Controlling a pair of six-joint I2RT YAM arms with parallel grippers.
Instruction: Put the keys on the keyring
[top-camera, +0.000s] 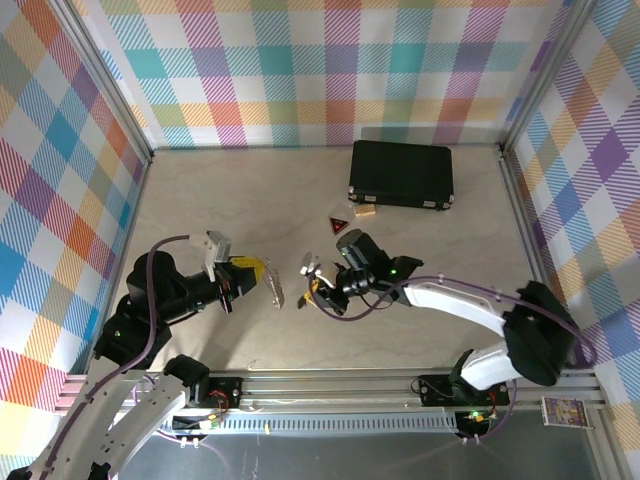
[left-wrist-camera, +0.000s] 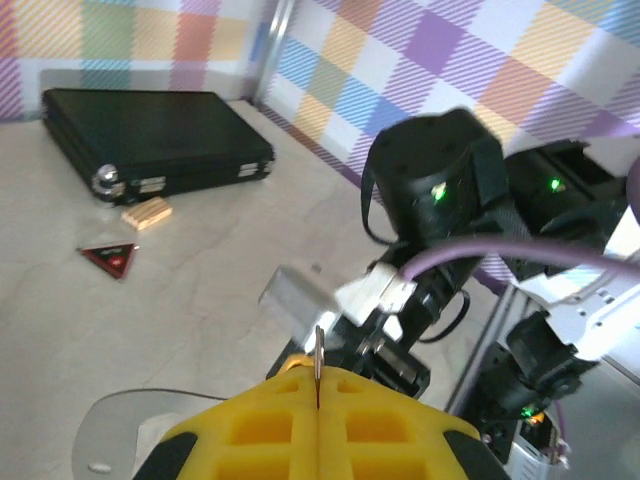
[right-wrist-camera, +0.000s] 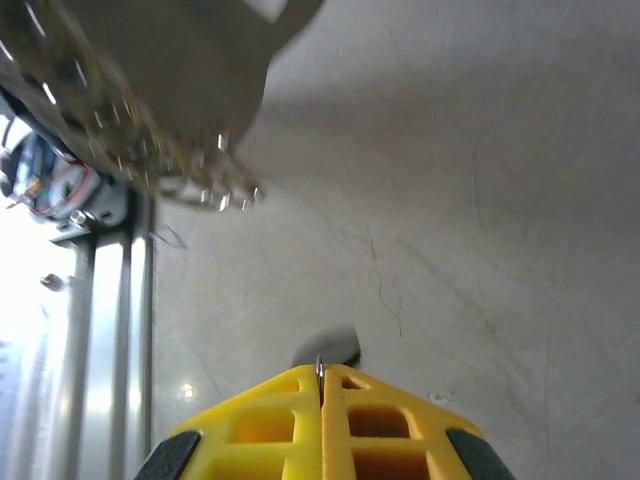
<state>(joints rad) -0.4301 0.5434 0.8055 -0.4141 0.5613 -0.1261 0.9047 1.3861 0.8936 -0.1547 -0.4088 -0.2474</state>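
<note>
From above, the left gripper (top-camera: 268, 280) is clenched on the keyring (top-camera: 277, 288), a pale silver oblong that sticks out past its yellow tips over the middle of the table (top-camera: 230, 200). The right gripper (top-camera: 318, 290) faces it from just beside, also clenched. The key is too small to make out here. Well behind them lie a black case (top-camera: 400, 173), a tan block (top-camera: 363, 211) touching its front edge, and a red triangular tag (top-camera: 339, 225) near the block.

In the left wrist view, the yellow fingers (left-wrist-camera: 250, 430) are pressed together with a thin silver strip upright in the seam. The right arm's black wrist is close ahead.

In the right wrist view, the fingers (right-wrist-camera: 270, 425) pinch a thin silver sliver, seemingly the key (right-wrist-camera: 320, 367) (a small dark blob sits just beyond it). The keyring hangs blurred ahead and to the left, its beaded chain (right-wrist-camera: 225, 195) dangling above the table.
</note>
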